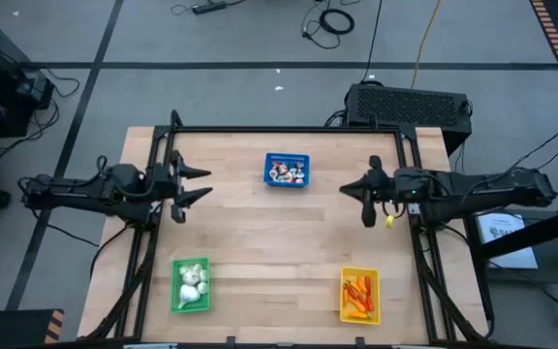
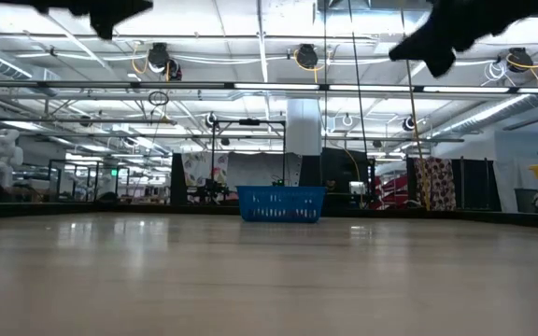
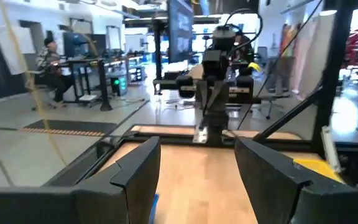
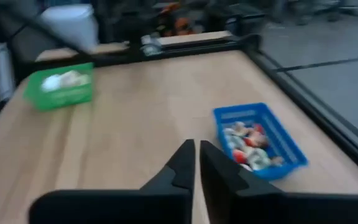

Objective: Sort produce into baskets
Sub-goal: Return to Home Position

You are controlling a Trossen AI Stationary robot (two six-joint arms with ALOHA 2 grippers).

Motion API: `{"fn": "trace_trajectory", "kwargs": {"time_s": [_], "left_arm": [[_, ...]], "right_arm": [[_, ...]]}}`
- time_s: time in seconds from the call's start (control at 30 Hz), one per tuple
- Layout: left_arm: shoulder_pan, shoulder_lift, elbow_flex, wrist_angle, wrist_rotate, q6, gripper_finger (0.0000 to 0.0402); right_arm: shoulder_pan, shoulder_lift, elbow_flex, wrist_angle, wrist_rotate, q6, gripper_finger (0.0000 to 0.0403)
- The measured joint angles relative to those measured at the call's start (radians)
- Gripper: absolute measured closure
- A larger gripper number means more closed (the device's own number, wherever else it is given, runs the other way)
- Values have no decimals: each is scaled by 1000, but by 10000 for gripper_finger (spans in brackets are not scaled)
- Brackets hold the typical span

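Note:
Three baskets stand on the wooden table. The blue basket [image 1: 287, 171] at the far middle holds small white-and-red pieces [image 4: 248, 144]. The green basket [image 1: 190, 285] at the near left holds white bulbs. The yellow basket [image 1: 360, 295] at the near right holds orange and red sticks. My left gripper [image 1: 200, 184] hovers open over the table's left side, with nothing between its fingers. My right gripper [image 1: 359, 199] hovers over the right side, its fingers [image 4: 196, 163] shut on nothing.
A black frame [image 1: 289, 130] runs around the table's edges. Bare wood [image 1: 279, 242] lies between the three baskets. A black case [image 1: 407, 105] sits beyond the far right corner. Cables lie on the floor behind the table.

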Motion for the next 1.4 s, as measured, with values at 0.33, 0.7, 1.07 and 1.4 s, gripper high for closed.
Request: {"fn": "trace_trajectory", "kwargs": {"time_s": [0.33,0.7,1.07,1.4], "left_arm": [[1,-127,-227,89,-67,-36,187],[1,-219,-439,195,-67,-180,187],[1,-224,-494,250,-67,-216,187],[1,-223,-495,254,-67,-208,187]], "right_arm": [[1,-228,-309,333,83,90,402],[6,-367,-479,347,84,200,402],[5,-415,-629,484,-25,156,402],[5,-428,-644,437,-79,55,403]]}}
